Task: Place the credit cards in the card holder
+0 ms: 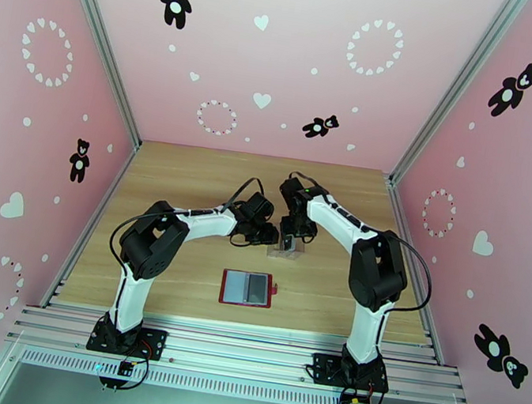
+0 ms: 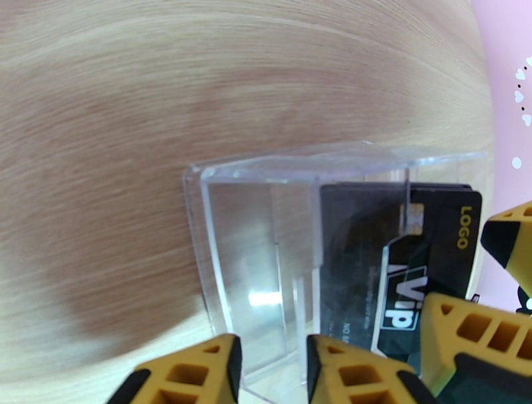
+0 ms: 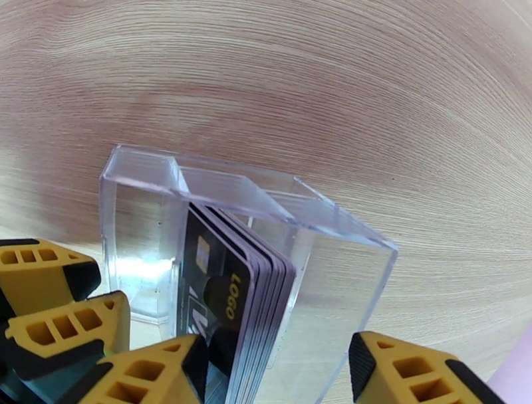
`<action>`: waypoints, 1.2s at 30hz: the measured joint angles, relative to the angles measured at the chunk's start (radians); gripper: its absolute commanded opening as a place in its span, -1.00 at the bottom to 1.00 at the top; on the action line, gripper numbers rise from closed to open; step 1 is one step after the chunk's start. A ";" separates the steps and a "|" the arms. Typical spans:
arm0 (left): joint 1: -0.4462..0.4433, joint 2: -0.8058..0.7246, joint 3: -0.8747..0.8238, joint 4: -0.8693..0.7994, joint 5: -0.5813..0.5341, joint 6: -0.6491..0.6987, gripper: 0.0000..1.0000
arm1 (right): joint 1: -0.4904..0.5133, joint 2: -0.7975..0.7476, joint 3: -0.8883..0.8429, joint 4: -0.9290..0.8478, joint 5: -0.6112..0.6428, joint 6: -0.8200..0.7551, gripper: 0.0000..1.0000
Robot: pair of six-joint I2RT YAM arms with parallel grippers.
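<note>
R gripper (image 3: 276, 359) astride credit cards (image 3: 226, 279), L gripper (image 2: 269, 352) prob. pinching tray (image 2: 199, 219)

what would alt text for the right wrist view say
A clear plastic tray stands on a wooden table, holding a stack of credit cards on edge, the front one dark with yellow LOGO lettering. The right gripper has yellow fingers open either side of the stack; the left gripper sits at the tray's left end.
</note>
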 measured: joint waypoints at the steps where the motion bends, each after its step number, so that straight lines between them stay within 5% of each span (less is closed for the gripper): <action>1: 0.000 0.000 0.000 0.000 0.000 0.000 -0.36 | 0.000 0.000 0.000 0.000 0.003 0.000 0.19; 36: 0.000 0.002 0.001 0.008 0.000 0.000 -0.36 | 0.003 -0.051 0.000 0.006 -0.061 0.000 -0.96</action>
